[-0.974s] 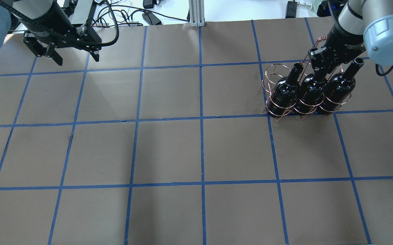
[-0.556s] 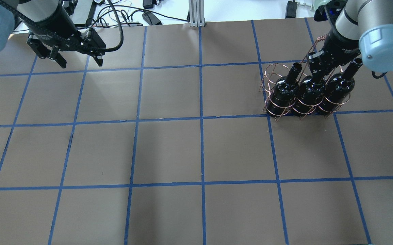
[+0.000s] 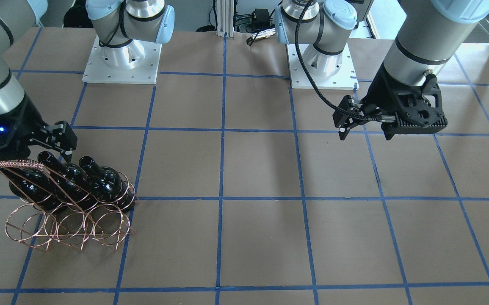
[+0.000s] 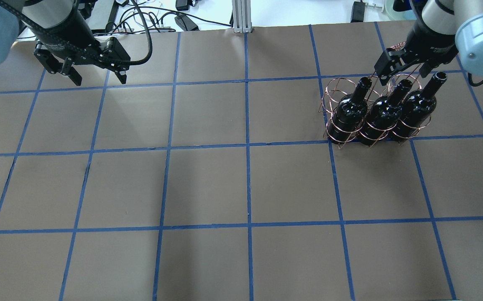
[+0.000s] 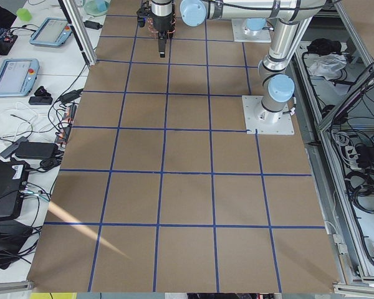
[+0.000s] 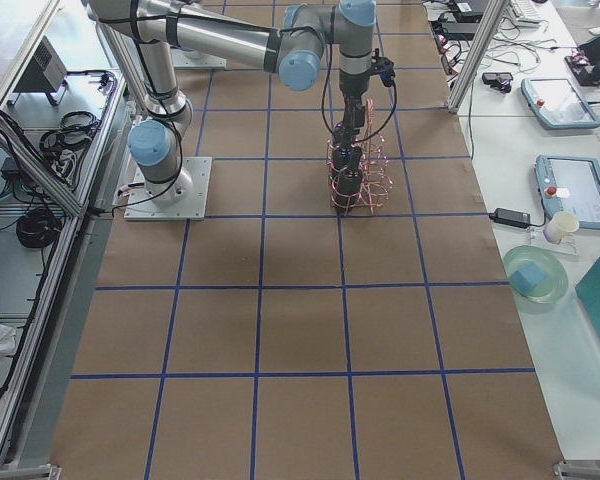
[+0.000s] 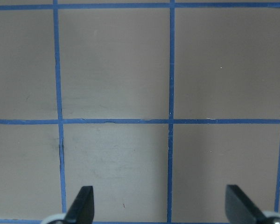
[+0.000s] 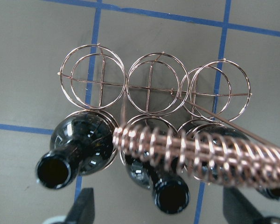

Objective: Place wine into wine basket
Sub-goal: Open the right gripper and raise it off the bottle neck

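The left arm (image 4: 53,21) reaches in at the far-left corner of the table. Its wrist points down and the left gripper (image 4: 98,75) hangs above bare paper. The wrist camera shows its fingers spread wide with nothing between them.

The right arm (image 4: 438,25) comes in at the far right and bends down over the rack. The right gripper (image 4: 401,73) points downward, its fingers also spread wide and gripping nothing.

The table (image 4: 208,184) is covered in brown paper, marked into large squares by blue tape. Beyond its far edge, cables (image 4: 153,16) lie on a white bench beside an aluminium post (image 4: 241,16).

The wine bottle (image 4: 385,113) stands in the middle hoop of the wine basket (image 4: 335,90), in the row nearer the robot. A second bottle (image 4: 350,110) is on one side of it and a third bottle (image 4: 419,104) on the other.

The right gripper hovers just above the middle bottle's neck, apart from the glass. In the right wrist view, the bottle's open mouth lies between the two fingertips, and the braided handle (image 8: 200,149) crosses in front.
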You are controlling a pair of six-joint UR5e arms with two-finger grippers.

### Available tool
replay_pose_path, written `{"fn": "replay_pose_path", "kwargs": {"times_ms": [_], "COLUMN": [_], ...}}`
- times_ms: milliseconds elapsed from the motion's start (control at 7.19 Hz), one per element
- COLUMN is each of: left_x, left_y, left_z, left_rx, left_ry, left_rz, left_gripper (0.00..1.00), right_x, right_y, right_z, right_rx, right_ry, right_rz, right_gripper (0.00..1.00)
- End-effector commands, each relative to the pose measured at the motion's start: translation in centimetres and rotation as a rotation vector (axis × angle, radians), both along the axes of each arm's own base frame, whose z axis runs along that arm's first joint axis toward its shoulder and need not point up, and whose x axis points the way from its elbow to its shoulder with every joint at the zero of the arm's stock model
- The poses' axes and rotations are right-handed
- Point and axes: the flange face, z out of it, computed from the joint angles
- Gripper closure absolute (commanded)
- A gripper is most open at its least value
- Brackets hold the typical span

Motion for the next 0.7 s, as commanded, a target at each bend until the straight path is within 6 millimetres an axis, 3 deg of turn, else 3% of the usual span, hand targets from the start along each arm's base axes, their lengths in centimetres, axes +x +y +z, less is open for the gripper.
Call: {"fn": "replay_pose_path", "kwargs": {"times_ms": [0, 139, 278, 417, 556], "left_x": [0.0, 0.0, -0.1, -0.2, -0.3], "left_y": [-0.1, -0.1, 0.1, 0.2, 0.5], "left_z": [-0.2, -0.1, 0.2, 0.2, 0.2], "left_rx": [0.004, 0.002, -0.004, -0.004, 0.015], "left_ry": [-0.001, -0.001, 0.002, 0.005, 0.006], "left_rz": [0.0, 0.0, -0.002, -0.003, -0.005], "left_gripper": [0.0, 0.0, 0.0, 0.0, 0.0], "right_x": [4.3, 7.9, 9.9, 11.3, 11.3], "right_y": [2.5, 4.5, 7.1, 9.0, 9.2], "right_z": [5.7, 7.3, 8.5, 10.1, 10.1], "right_rx": [0.0, -0.025, -0.012, -0.044, -0.051], "right_ry": [-0.007, -0.009, -0.036, -0.048, -0.041], "right_rz": [-0.021, -0.034, -0.069, -0.058, -0.002], "right_gripper": [0.0, 0.0, 0.0, 0.0, 0.0]}}
